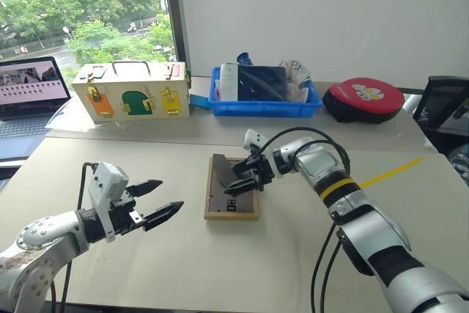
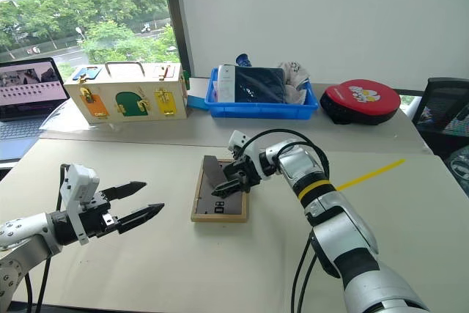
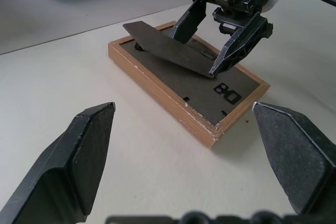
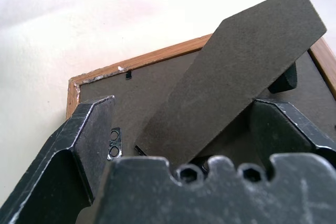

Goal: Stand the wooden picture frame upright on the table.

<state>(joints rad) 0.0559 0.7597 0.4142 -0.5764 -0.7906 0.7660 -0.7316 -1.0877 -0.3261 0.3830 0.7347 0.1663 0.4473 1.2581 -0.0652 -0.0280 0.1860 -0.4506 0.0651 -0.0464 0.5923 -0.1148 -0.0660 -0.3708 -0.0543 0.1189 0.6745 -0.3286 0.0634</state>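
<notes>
The wooden picture frame [image 1: 231, 197] lies flat on the counter [image 1: 220, 269], face down, with its dark grey back up. Its fold-out stand [image 3: 170, 50] is lifted a little, tilted up off the back. Near one corner of the back there are small dark marks [image 3: 227, 93] that look like "80" or "OB", but I cannot tell which. The right tool [image 1: 244, 181] is over the frame with its two black fingers spread apart, one on each side of the lifted stand. I cannot tell if the fingers touch the stand. The left tool [image 1: 155, 199] hangs above the counter, apart from the frame on its left side, and its fingers are spread wide with nothing in them. Behind the frame, at the far side of the counter, sits a blue tray [image 1: 265, 105] full of things, with a white bottle [image 1: 229, 81] and something dark in it. Left of the tray is a cream wooden box [image 1: 132, 91] with orange, green and yellow doors and small locks. A red round case [image 1: 364, 99] with a cartoon on it lies right of the tray. Far to the left of the frame is an open laptop [image 1: 31, 86]. A yellow strip of tape [image 1: 390, 172] sticks out from the right arm over the counter to the right of the frame.
</notes>
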